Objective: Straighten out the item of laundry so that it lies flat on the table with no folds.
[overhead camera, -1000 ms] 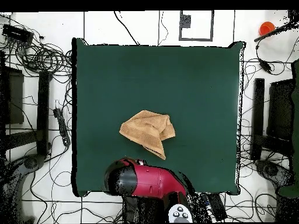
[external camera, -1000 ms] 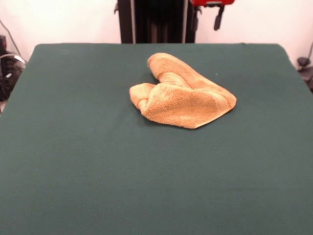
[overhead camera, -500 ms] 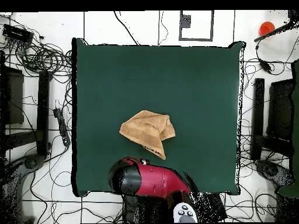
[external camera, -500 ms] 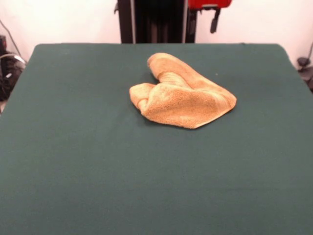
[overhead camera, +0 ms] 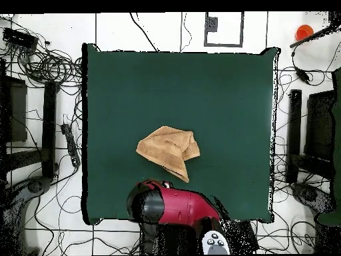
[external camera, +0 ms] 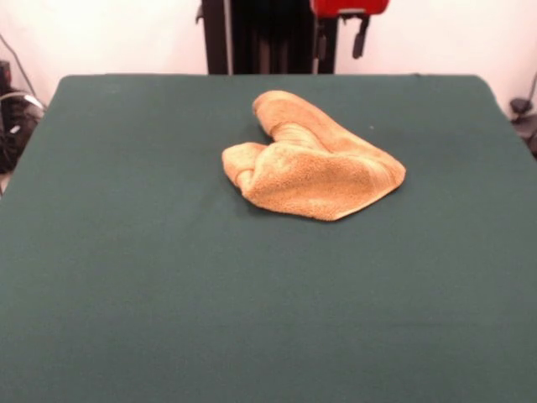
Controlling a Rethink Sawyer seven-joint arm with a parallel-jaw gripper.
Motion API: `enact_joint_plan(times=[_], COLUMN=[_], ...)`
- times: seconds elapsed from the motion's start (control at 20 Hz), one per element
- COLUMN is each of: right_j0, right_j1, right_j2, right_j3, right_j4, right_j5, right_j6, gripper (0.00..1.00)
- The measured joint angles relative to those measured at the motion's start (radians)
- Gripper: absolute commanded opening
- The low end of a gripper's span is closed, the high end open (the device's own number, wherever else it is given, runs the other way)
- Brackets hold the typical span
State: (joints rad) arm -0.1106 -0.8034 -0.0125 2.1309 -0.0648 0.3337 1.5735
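Near the middle of the green surface (external camera: 126,277) lies the towel (external camera: 312,168), bunched and folded over itself (a rolled lobe points to about eleven o'clock). Beyond it, at twelve o'clock, the pincer (external camera: 340,38) hangs off the far edge; it is wide open.

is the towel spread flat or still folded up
Folded. The tan terry towel lies bunched on the green table, layers doubled over with a rolled lobe at one side.
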Motion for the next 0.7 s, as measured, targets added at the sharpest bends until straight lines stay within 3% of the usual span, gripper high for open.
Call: enact_joint_plan(times=[0.7], right_j0=[-0.053], right_j1=[0.002], right_j2=[0.062], right_j3=[-0.01], right_j4=[-0.119], right_j5=[0.0], right_j6=[0.0], gripper=[1.0])
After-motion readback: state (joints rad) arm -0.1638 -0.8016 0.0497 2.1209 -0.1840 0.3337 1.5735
